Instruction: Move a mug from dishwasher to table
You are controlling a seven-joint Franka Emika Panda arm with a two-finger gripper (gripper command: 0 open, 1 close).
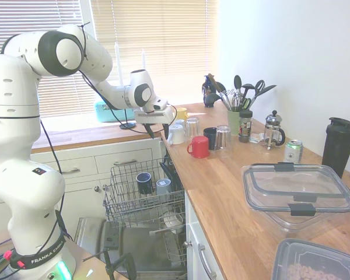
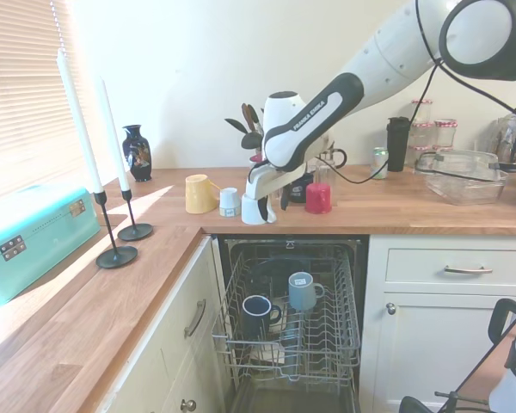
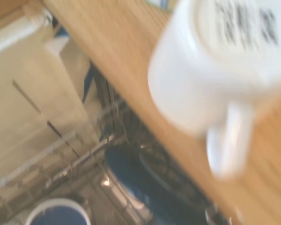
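Wrist view shows the small white ceramic mug [image 3: 210,79] blurred and close, its loop handle plain, with the wooden edge behind it and the open rack beyond. In the second exterior view the same mug [image 2: 253,209] sits mouth-down at the front edge of the light-brown butcher-block bench [image 2: 413,211], directly above the open dishwasher [image 2: 292,335], so it is already out of the rack and on the wood.

The gripper [image 2: 262,194] is right over the mug, its dark fingers coming down around the upper part; the mug lies at about 6 o'clock from it, touching or nearly so. The fingers have let go. The mug's long axis stands upright, so any coming move is a straight vertical one: up and clear.

Just beside it, at 9 o'clock in the second exterior view, stand a small pale cup [image 2: 230,202] and a yellow mug [image 2: 199,194]. A red mug [image 2: 318,198] sits at 3 o'clock. Below, a dark navy mug [image 2: 258,314] and a pale blue-grey mug [image 2: 303,290] remain in the grey wire rack [image 2: 344,335].
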